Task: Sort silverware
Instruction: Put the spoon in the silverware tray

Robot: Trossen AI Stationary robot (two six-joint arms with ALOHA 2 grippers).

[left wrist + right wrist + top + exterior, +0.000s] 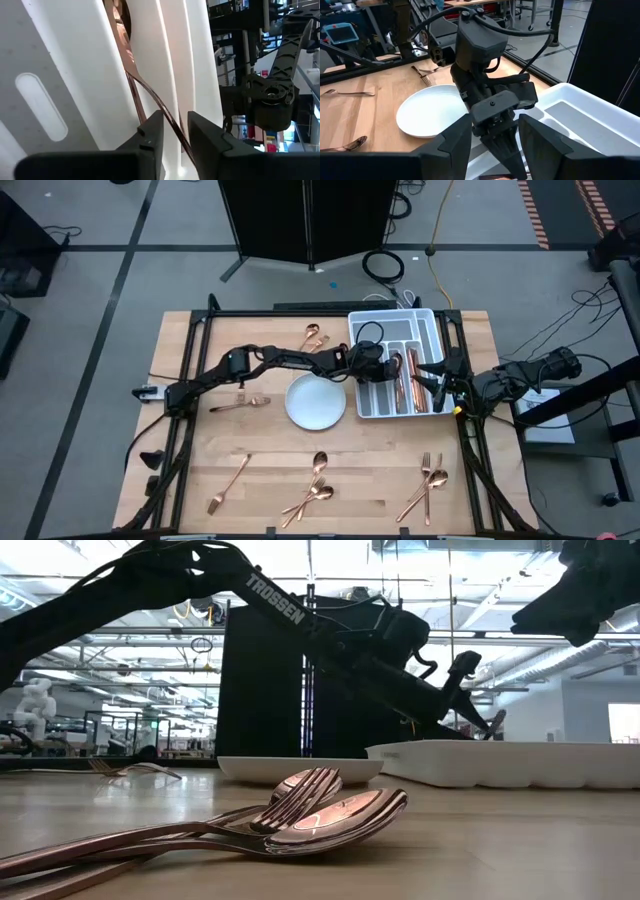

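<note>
Releasing a copper utensil into a long slot of the white cutlery tray: left gripper hanging over the tray's left side, fingers standing spread with the slim handle running loose between them, apparently touching neither. Doing this well probably means:

- Waiting until the handle is lying flat along the slot before lifting.
- Rising straight up, avoiding hooking the handle on a finger.
- Keeping clear of the divider walls and of the right gripper, which is hovering at the tray's right edge with fingers part open and nothing between them.

Counting, from the high view:

- One tray, holding several copper pieces in two neighbouring slots; exact number not clear.
- One round white plate just left of the tray.
- About two pieces behind the plate.
- Two pieces left of the plate.
- One fork near the front left.
- Two spoons and a fork at front centre.
- One fork and one spoon at front right.
</note>
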